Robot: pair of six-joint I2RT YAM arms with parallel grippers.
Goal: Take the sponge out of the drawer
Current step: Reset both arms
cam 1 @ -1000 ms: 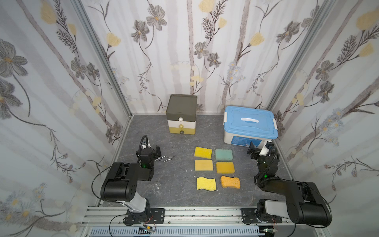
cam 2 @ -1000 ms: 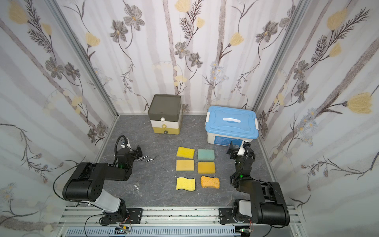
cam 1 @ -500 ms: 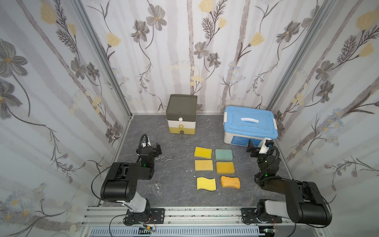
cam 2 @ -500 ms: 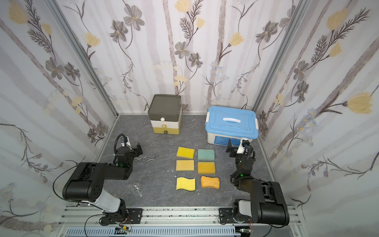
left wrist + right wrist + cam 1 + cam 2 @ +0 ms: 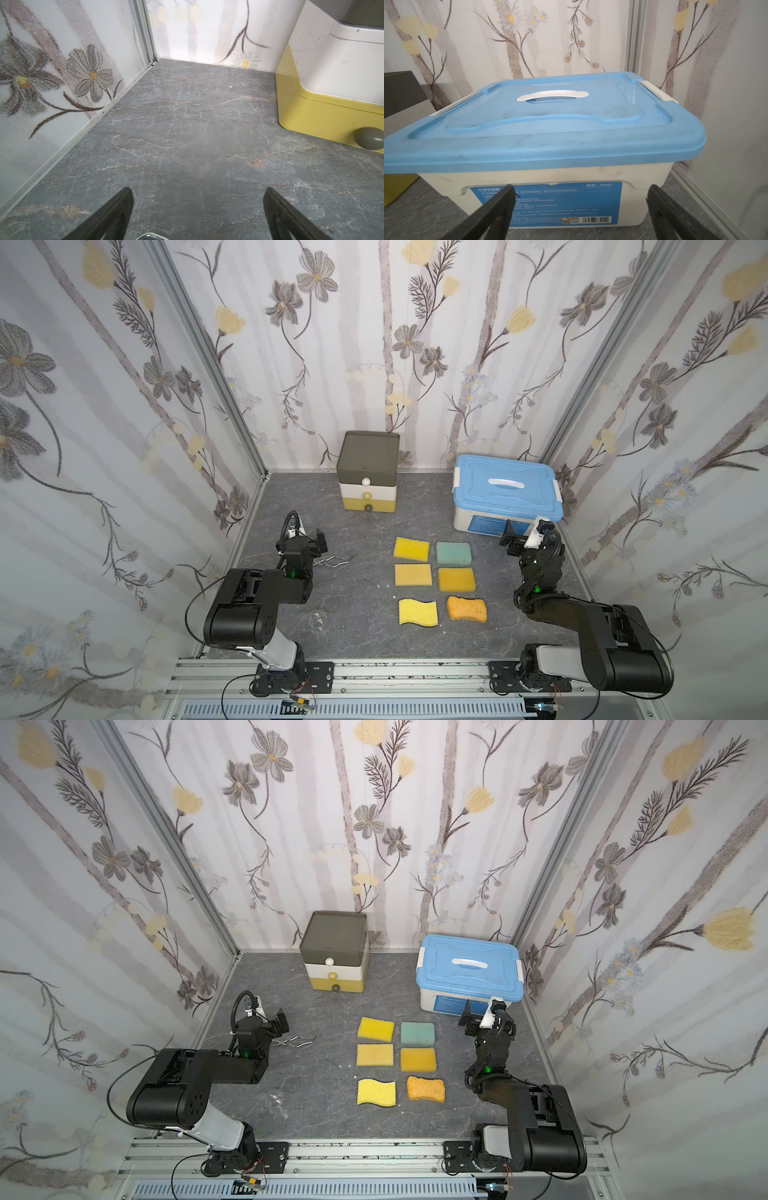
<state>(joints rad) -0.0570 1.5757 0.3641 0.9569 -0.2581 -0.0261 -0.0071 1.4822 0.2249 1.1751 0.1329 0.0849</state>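
Note:
The drawer unit [image 5: 368,456] [image 5: 334,934] stands at the back wall with three stacked drawers: dark, white and yellow. All three are pushed shut. The sponge is hidden inside; I cannot tell which drawer holds it. In the left wrist view the yellow bottom drawer [image 5: 324,116] and its grey knob [image 5: 368,138] lie ahead to one side. My left gripper [image 5: 308,536] [image 5: 270,1018] [image 5: 197,189] hovers open and empty over bare floor, short of the unit. My right gripper [image 5: 524,531] [image 5: 482,1013] [image 5: 581,187] is open and empty, facing the blue-lidded box.
A white box with a blue lid [image 5: 505,489] [image 5: 550,116] sits at the back right. Several yellow, orange and green foam blocks [image 5: 411,548] lie in a grid mid-floor. A bent wire piece [image 5: 334,562] lies beside the left gripper. Walls close in on both sides.
The right gripper has edged slightly up and toward the blue-lidded box. The left gripper has barely shifted. Both stay open.

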